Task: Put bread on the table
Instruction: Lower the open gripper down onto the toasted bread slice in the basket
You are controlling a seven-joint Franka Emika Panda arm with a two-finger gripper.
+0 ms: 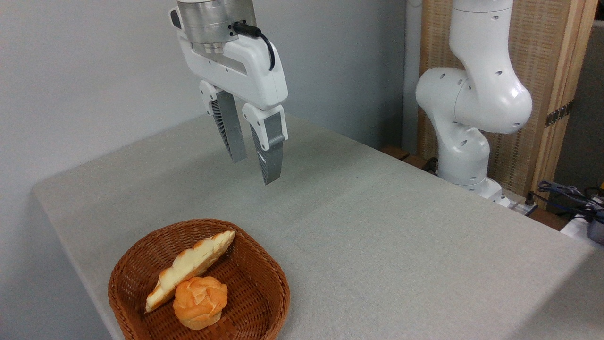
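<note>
Approach step, nothing grasped. Grey-tipped white fingers [255, 158] hang wide open and empty above the grey-beige cloth surface [377, 222]. Long pale cream bread [191, 269] lies slanted in the brown wicker basket [127, 278], touching a round orange bun [200, 302]. Next: descend, straddle bread.

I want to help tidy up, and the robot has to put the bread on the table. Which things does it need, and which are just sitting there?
Needed for the job:
- long pale bread, lying in the basket
- table
- gripper, open, up above the table

Just there:
- round orange bun, touching the bread
- wicker basket, holding both
- cables past the table's far right edge
</note>
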